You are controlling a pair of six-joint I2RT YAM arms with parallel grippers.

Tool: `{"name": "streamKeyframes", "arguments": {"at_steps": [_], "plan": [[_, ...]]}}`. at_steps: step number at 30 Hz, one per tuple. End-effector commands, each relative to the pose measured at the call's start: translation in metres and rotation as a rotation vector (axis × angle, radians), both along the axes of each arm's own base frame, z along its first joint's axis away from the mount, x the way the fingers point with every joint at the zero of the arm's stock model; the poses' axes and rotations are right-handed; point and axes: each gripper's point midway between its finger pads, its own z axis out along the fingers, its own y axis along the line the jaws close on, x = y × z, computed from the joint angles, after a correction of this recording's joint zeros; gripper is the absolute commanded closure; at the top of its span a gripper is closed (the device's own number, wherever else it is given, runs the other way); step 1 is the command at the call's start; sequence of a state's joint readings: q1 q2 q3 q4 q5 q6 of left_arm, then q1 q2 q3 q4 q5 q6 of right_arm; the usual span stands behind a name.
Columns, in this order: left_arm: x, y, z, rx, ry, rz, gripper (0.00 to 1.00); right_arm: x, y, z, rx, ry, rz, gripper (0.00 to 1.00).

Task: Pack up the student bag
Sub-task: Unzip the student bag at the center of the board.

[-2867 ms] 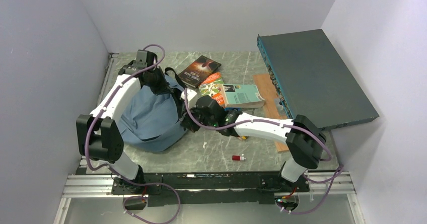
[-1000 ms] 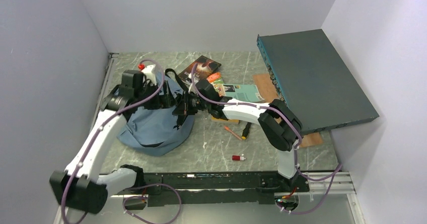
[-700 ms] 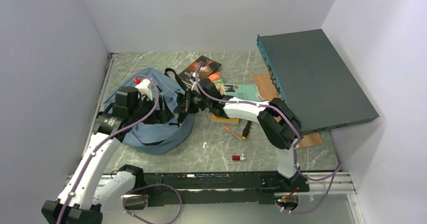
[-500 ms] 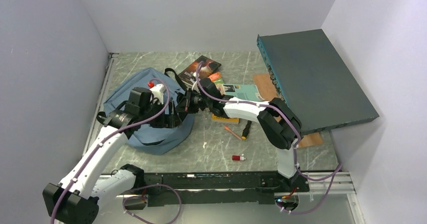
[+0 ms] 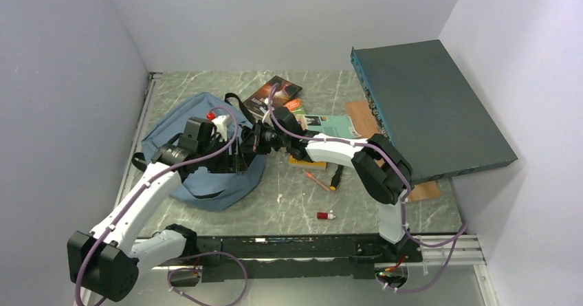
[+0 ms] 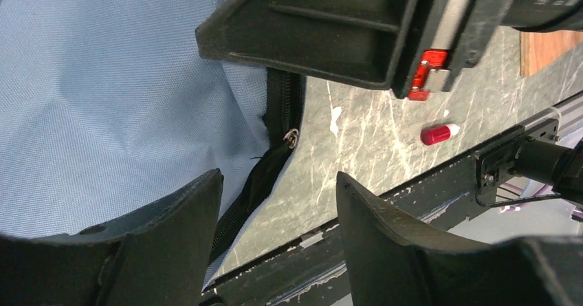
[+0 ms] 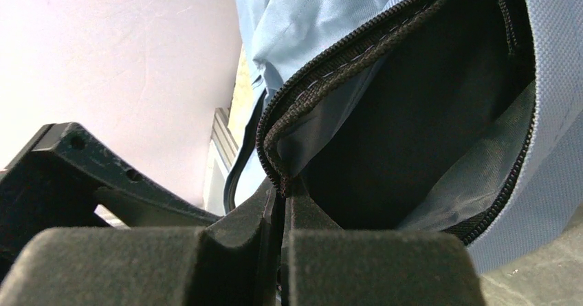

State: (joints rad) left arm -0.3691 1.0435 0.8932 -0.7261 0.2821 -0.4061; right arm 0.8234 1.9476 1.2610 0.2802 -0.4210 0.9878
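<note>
The student bag (image 5: pixel 175 124), soft dusty-blue with black zippers, lies at the table's left. My right gripper (image 5: pixel 249 143) is shut on the black zipper edge of its mouth (image 7: pixel 278 182) and lifts it, so the dark inside (image 7: pixel 412 113) shows. My left gripper (image 5: pixel 235 158) hovers just beside it, over the bag's near right edge. In the left wrist view its fingers (image 6: pixel 172 230) stand open over the zipper (image 6: pixel 278 155) and the bare table, with nothing between them.
Three books (image 5: pixel 271 96) (image 5: pixel 292 110) (image 5: pixel 330 127) lie behind the right arm. A pencil (image 5: pixel 317 180), a black marker (image 5: pixel 335 178) and a small white-capped red bottle lie near the front. A dark teal flat box (image 5: pixel 426 103) leans at the right over a wooden board (image 5: pixel 357 113).
My left arm swung from the bag's back to its near right edge beside the right gripper, and its jaws opened. The right gripper kept its hold on the bag's mouth.
</note>
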Motion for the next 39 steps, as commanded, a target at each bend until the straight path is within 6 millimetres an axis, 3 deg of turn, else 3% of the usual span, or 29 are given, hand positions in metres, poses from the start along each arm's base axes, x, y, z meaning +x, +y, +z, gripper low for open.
{"name": "streamKeyframes", "arguments": {"at_steps": [1, 3, 10, 12, 13, 16, 20, 24, 28, 30, 32, 33, 36, 39], "plan": [[0.004, -0.002, -0.007, -0.001, -0.012, 0.002, 0.33, 0.006, 0.001, 0.054, 0.116, -0.107, -0.009, 1.0], [0.005, -0.001, -0.011, 0.004, -0.01, 0.012, 0.37, 0.005, 0.001, 0.055, 0.118, -0.109, -0.006, 1.0], [0.007, 0.011, -0.015, 0.066, -0.034, 0.031, 0.66, 0.007, 0.0, 0.058, 0.109, -0.127, -0.002, 1.0], [0.005, 0.012, -0.013, 0.069, -0.043, 0.026, 0.92, 0.009, 0.0, 0.062, 0.11, -0.139, -0.003, 1.0], [0.005, 0.013, -0.012, 0.071, -0.046, 0.028, 1.0, 0.009, 0.0, 0.063, 0.112, -0.142, -0.002, 1.0], [0.002, 0.015, -0.008, 0.07, -0.059, 0.034, 1.0, 0.011, 0.002, 0.064, 0.105, -0.162, 0.013, 1.0], [-0.014, 0.037, 0.0, 0.105, -0.039, 0.162, 1.0, 0.026, 0.003, 0.061, 0.008, -0.252, 0.061, 1.0], [-0.05, 0.048, -0.007, 0.073, 0.048, 0.254, 1.0, 0.068, -0.017, 0.058, -0.135, -0.346, 0.022, 1.0], [-0.077, 0.054, -0.021, 0.053, 0.127, 0.312, 1.0, 0.098, -0.034, 0.063, -0.119, -0.341, 0.015, 1.0], [-0.075, 0.055, -0.02, 0.037, 0.087, 0.321, 1.0, 0.1, -0.03, 0.066, -0.107, -0.341, 0.056, 1.0], [-0.068, 0.05, -0.012, 0.002, 0.03, 0.3, 1.0, 0.088, -0.021, 0.065, -0.105, -0.343, 0.105, 1.0], [-0.064, 0.047, -0.006, -0.013, 0.003, 0.286, 1.0, 0.083, -0.02, 0.061, -0.126, -0.341, 0.119, 0.94], [-0.05, 0.041, 0.013, -0.041, -0.059, 0.262, 1.0, 0.07, -0.03, 0.054, -0.234, -0.321, 0.096, 0.61], [-0.039, 0.033, 0.032, -0.069, -0.112, 0.227, 1.0, 0.051, -0.042, 0.053, -0.244, -0.28, 0.058, 0.4]]}}
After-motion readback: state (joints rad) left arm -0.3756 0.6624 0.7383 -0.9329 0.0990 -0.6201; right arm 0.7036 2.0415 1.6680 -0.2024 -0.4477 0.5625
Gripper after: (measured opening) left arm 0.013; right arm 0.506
